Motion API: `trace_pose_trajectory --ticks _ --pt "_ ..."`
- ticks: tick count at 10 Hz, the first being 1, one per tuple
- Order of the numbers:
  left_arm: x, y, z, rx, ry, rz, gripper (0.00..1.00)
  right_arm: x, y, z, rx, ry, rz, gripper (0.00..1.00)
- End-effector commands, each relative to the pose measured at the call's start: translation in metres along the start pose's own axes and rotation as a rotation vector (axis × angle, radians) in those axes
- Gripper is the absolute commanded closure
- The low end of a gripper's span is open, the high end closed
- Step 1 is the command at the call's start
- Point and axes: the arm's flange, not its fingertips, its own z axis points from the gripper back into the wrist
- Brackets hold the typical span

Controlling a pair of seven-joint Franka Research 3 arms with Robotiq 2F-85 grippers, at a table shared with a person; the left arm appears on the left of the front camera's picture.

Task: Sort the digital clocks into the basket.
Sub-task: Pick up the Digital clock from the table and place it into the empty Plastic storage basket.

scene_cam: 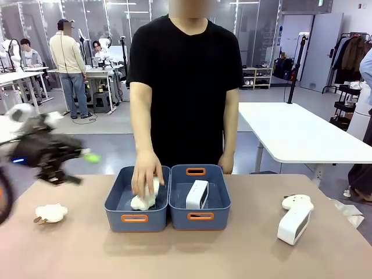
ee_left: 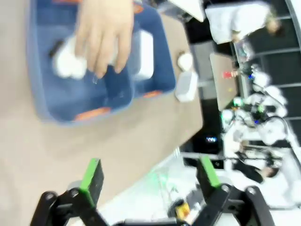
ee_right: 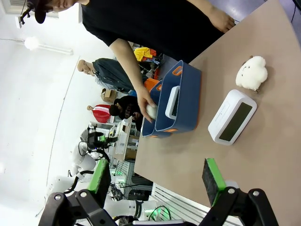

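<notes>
Left tool (ee_left: 149, 165) is closest, in its wrist view: green pads wide apart, nothing between them, hanging above bare surface (ee_left: 28, 155) short of the bins. Right tool (ee_right: 155, 165) is the same, jaws wide and empty, above the surface's near edge.

Progress as we read it: 1 of 2 done.
- First clock (scene_cam: 197, 195) stands on edge inside the basket (scene_cam: 200, 224), the bin on our right of the pair.
- Second clock (scene_cam: 293, 224) is out on the surface, well right of the basket, resting on its long edge. It's touching or just beside a cloud toy (scene_cam: 297, 202); we can't tell which. It sits on the right tool's side, so we judge that arm takes it.

Other bin (scene_cam: 135, 224) sits against the basket's left side. Person's hand (scene_cam: 145, 174) is down in it on a white toy (scene_cam: 144, 201). Left toy (scene_cam: 51, 213) lies on the surface at our far left.

Writing: none readable. In the right wrist view the second clock's screen is dark, with 0 digits. We can make out no brand or label on the clocks or bins.
</notes>
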Motion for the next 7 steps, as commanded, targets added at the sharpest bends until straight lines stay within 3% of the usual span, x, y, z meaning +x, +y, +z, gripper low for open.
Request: trace_pose_trajectory --ticks 1,3,5,7 --pt "0.003 0.058 0.074 -0.06 0.066 0.016 0.0 0.001 0.001 0.0 0.011 -0.007 0.009 0.0" --pt "-0.014 0.117 0.136 -0.209 -0.057 0.034 0.0 0.001 0.001 0.0 0.011 -0.007 0.009 0.0" --pt "-0.024 0.148 0.176 -0.27 -0.178 0.097 0.0 0.001 0.001 0.0 0.011 -0.007 0.009 0.0" --pt "-0.021 0.163 0.178 -0.293 -0.214 0.116 0.0 0.001 0.001 0.0 0.011 -0.007 0.009 0.0"
